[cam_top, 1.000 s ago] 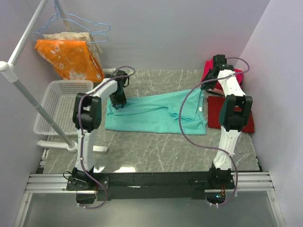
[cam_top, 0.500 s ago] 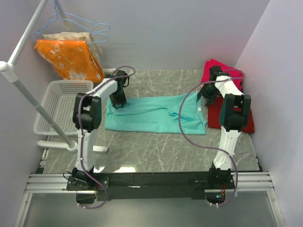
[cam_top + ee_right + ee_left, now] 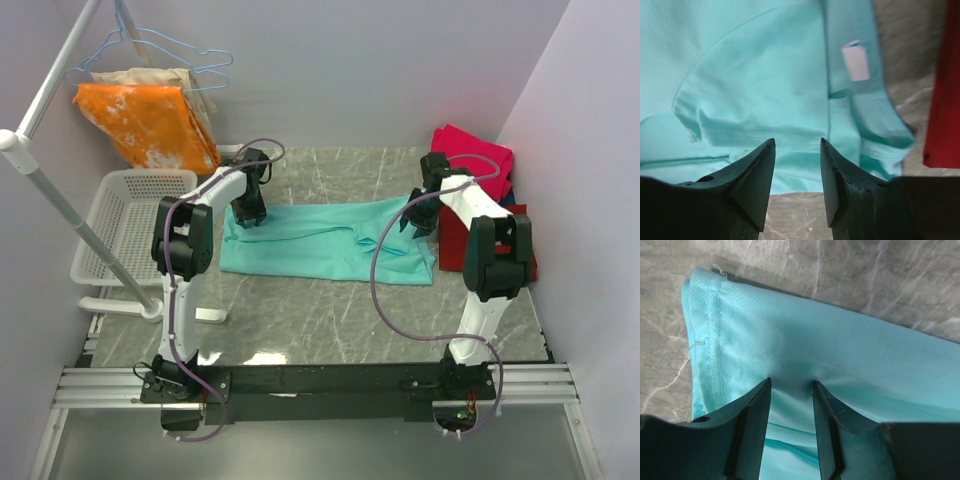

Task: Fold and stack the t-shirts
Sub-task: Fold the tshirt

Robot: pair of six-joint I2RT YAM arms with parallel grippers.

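Clutter was confined to the edges. A white basket (image 3: 120,215) was seen off the left side of the table (image 3: 320,320), with a rack pole (image 3: 40,180) slanting over it. An orange cloth (image 3: 145,125) was hung behind it, under blue hangers (image 3: 190,55). At the right, a pink shirt (image 3: 475,150) lay folded flat in the far corner, and a dark red shirt (image 3: 452,250) was laid flat just nearer.

The teal shirt (image 3: 310,240) was spread flat mid-table with its long axis running left to right. Its stitched hem (image 3: 707,340) was at the left end and its neck, marked by a white label (image 3: 856,60), at the right end, just beside the dark red shirt.

The left hand (image 3: 790,405) was set down on the shirt's far left corner, close to the hem. Its fingers were apart with cloth showing flat between them, and no pinched fold could be made out. The right hand (image 3: 797,145) was held over the right end, short of the label, with fingers apart and nothing gripped.
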